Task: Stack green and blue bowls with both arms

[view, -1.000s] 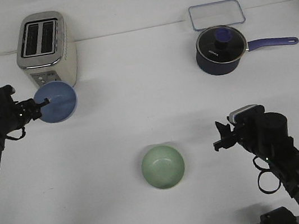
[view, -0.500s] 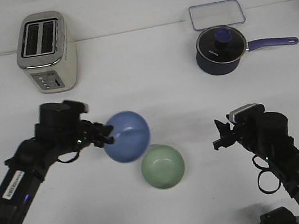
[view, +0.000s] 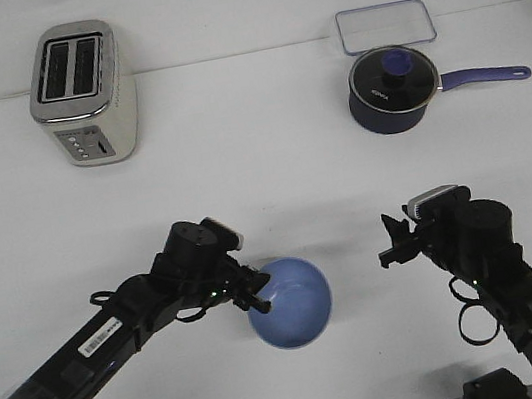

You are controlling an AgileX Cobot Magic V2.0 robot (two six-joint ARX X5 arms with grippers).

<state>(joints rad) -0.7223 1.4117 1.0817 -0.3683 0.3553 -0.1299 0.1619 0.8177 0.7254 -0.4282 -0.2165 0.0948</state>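
Note:
The pale blue bowl (view: 291,303) sits at the front middle of the table, right where the green bowl stood; the green bowl is hidden beneath it. My left gripper (view: 255,299) is shut on the blue bowl's left rim, its arm reaching in from the front left. My right gripper (view: 392,243) hangs empty to the right of the bowls, a short way off; its jaws are part open.
A silver toaster (view: 80,94) stands at the back left. A dark navy saucepan (view: 391,91) with a lid and long handle stands at the back right, with a clear lidded container (view: 385,26) behind it.
My left arm carried the blue bowl from beside the toaster down and right to the spot of the green bowl, which it now covers. The right arm has not moved.

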